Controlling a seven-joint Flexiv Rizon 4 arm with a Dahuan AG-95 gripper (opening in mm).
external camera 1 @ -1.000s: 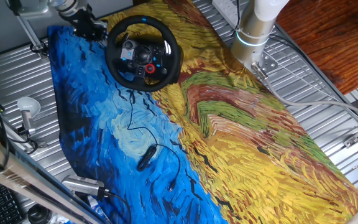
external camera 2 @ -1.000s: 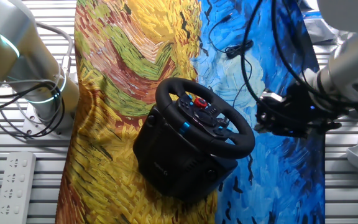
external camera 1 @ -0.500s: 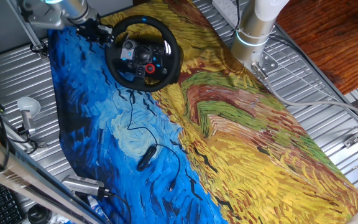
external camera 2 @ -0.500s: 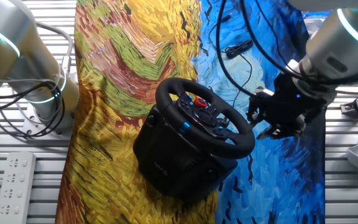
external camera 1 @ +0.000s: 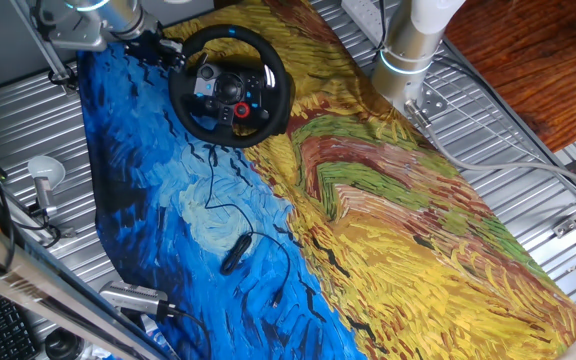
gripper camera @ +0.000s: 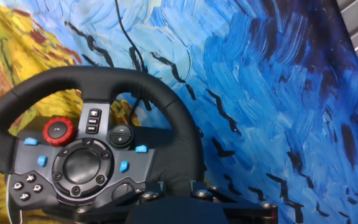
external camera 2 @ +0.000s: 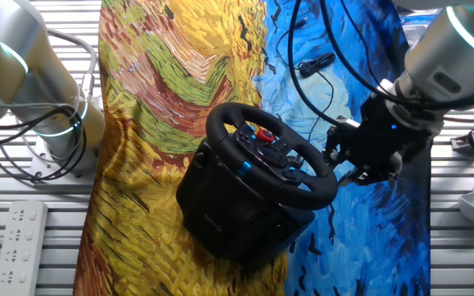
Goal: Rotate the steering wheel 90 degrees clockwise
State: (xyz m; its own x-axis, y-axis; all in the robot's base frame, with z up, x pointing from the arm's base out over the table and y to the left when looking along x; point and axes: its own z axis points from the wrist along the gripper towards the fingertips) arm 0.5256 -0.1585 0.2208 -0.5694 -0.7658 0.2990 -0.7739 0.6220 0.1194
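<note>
Steering wheel [external camera 1: 231, 85] sits on its black base [external camera 2: 229, 205] on the painted cloth [external camera 1: 388, 230], at about 11 o'clock of the cloth in one fixed view, with the red button [gripper camera: 58, 130] and blue-lit buttons visible on the grey hub. Gripper [external camera 2: 348, 156] is positioned just beside the rim, at about 3 o'clock of the wheel in the other fixed view; contact and jaw opening cannot be determined. Small black oval device [external camera 1: 234, 254] with its thin cable lies well apart on the blue area.
</note>
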